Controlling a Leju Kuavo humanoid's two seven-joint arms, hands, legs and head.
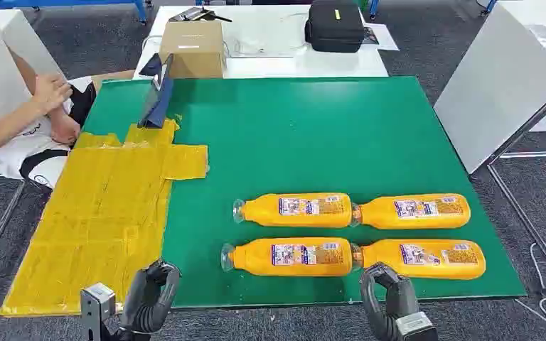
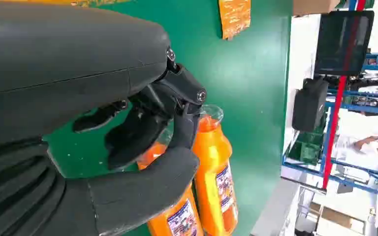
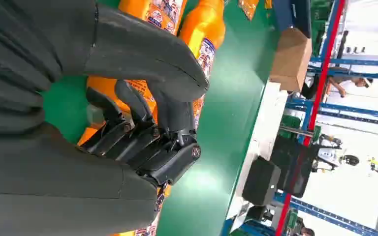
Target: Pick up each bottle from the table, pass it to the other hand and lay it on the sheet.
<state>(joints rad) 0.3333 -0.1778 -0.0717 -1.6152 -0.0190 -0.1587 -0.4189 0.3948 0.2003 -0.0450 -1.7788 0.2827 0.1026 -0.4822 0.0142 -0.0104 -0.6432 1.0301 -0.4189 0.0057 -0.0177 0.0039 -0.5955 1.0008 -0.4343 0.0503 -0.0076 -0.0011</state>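
Four orange bottles lie on their sides on the green mat (image 1: pixel 313 135), in two rows: far left (image 1: pixel 295 209), far right (image 1: pixel 412 211), near left (image 1: pixel 288 256), near right (image 1: pixel 419 258). The yellow sheet (image 1: pixel 99 213) covers the mat's left part. My left hand (image 1: pixel 158 284) hangs at the mat's front edge beside the sheet's near corner, holding nothing. My right hand (image 1: pixel 387 291) sits just in front of the near row, also holding nothing. In the left wrist view the left hand (image 2: pixel 142 123) has loosely bent fingers ahead of two bottles (image 2: pixel 216 172). In the right wrist view the right hand (image 3: pixel 142 137) hovers over a bottle (image 3: pixel 204 34).
A person (image 1: pixel 14 121) sits at the mat's far left corner, arms near the sheet. A dark blue stand (image 1: pixel 158 96) rests at the sheet's far end. Behind the mat, a white table carries a cardboard box (image 1: pixel 193 46) and a black bag (image 1: pixel 334 25). A white board (image 1: pixel 498 85) leans at the right.
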